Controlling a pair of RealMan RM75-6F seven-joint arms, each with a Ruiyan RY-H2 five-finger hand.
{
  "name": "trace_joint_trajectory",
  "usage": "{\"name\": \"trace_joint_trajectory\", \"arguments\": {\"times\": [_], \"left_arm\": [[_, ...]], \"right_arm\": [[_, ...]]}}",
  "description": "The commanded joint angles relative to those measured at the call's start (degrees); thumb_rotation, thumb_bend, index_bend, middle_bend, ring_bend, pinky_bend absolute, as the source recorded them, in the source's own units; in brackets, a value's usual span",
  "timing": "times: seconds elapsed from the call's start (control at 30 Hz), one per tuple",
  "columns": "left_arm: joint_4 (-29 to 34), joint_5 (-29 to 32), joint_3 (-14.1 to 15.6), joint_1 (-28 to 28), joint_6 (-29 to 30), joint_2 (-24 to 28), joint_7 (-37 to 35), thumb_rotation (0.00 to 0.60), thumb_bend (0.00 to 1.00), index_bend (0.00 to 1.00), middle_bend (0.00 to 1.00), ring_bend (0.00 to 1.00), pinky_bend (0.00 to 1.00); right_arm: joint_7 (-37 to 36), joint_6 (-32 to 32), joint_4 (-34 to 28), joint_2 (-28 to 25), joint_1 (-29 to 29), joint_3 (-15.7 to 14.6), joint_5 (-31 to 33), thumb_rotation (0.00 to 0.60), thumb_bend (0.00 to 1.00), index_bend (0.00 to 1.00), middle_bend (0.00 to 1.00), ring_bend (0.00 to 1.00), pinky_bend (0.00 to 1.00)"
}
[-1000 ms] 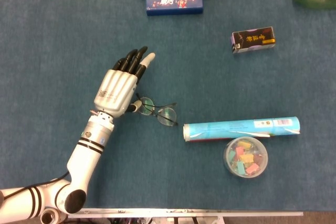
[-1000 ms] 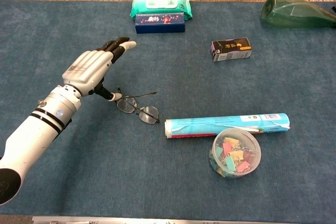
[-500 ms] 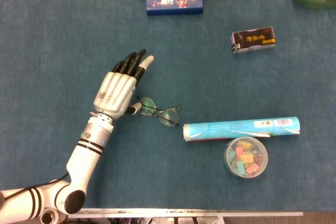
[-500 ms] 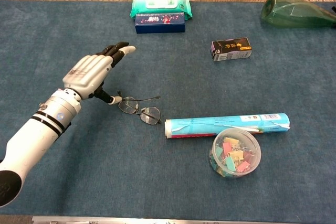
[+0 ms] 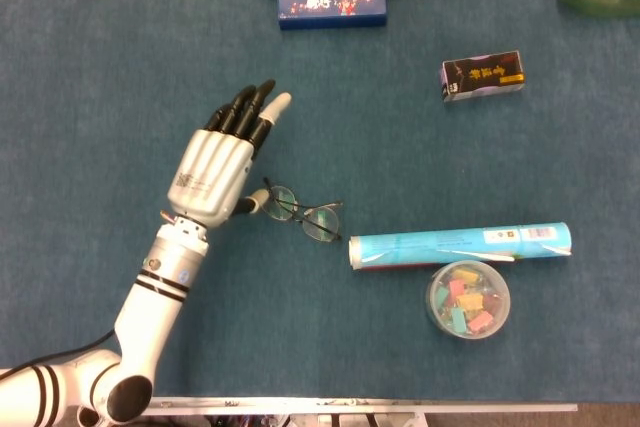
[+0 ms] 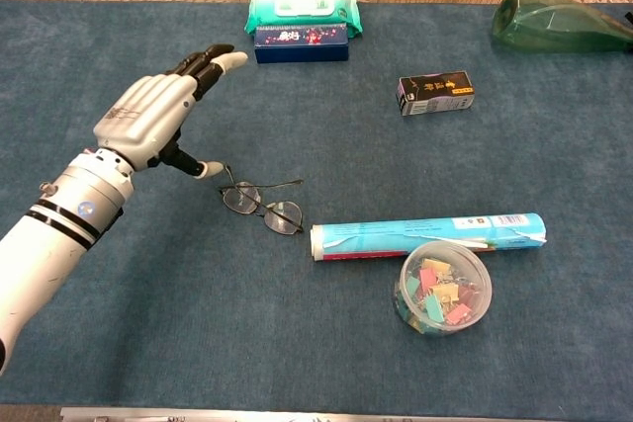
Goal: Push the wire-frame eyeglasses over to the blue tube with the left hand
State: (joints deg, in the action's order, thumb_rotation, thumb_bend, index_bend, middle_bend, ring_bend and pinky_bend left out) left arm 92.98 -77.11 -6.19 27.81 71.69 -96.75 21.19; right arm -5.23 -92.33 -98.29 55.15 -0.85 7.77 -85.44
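Observation:
The wire-frame eyeglasses (image 5: 300, 210) (image 6: 261, 204) lie on the blue cloth, a short gap left of the blue tube (image 5: 460, 245) (image 6: 427, 235), which lies on its side. My left hand (image 5: 218, 162) (image 6: 148, 118) hovers flat just left of the glasses, fingers stretched out and thumb apart, holding nothing. Its thumb tip sits close to the glasses' left lens; in the chest view it looks lifted clear of the frame. My right hand is out of sight in both views.
A clear tub of coloured clips (image 5: 468, 299) (image 6: 443, 287) stands right below the tube. A black box (image 5: 483, 76) (image 6: 435, 93) lies further back. A dark blue box (image 5: 332, 3) and a wipes pack (image 6: 303, 11) sit at the far edge, a green bottle (image 6: 559, 17) at far right.
My left hand has risen beside the glasses. The glasses shifted slightly toward the tube and now lie still.

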Motion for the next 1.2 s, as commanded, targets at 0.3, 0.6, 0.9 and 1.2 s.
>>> {"name": "trace_joint_trajectory", "arguments": {"times": [0.3, 0.6, 0.9, 1.2], "left_arm": [[0.02, -0.84, 0.29, 0.57, -0.38, -2.39, 1.89, 0.600, 0.08, 0.00, 0.00, 0.00, 0.17], [-3.55, 0.47, -0.49, 1.44, -1.80, -5.50, 1.57, 0.600, 0.08, 0.00, 0.00, 0.00, 0.17], [-4.86, 0.86, -0.74, 1.76, -2.17, -7.11, 1.24, 0.600, 0.08, 0.00, 0.00, 0.00, 0.17], [-5.62, 1.03, -1.02, 2.08, -2.61, -8.21, 0.41, 0.600, 0.08, 0.00, 0.00, 0.00, 0.17]], "right_arm": [[-0.46, -1.03, -0.06, -0.36, 0.38, 0.42, 0.20, 0.600, 0.17, 0.55, 0.48, 0.43, 0.53], [-0.81, -1.97, 0.01, -0.53, 0.74, 0.88, 0.49, 0.600, 0.17, 0.55, 0.48, 0.43, 0.53], [-0.80, -2.07, 0.01, -0.57, 0.82, 0.92, 0.46, 0.600, 0.17, 0.55, 0.48, 0.43, 0.53], [-0.60, -1.96, -0.01, -0.49, 0.80, 0.94, 0.50, 0.600, 0.17, 0.55, 0.48, 0.43, 0.53]]}}
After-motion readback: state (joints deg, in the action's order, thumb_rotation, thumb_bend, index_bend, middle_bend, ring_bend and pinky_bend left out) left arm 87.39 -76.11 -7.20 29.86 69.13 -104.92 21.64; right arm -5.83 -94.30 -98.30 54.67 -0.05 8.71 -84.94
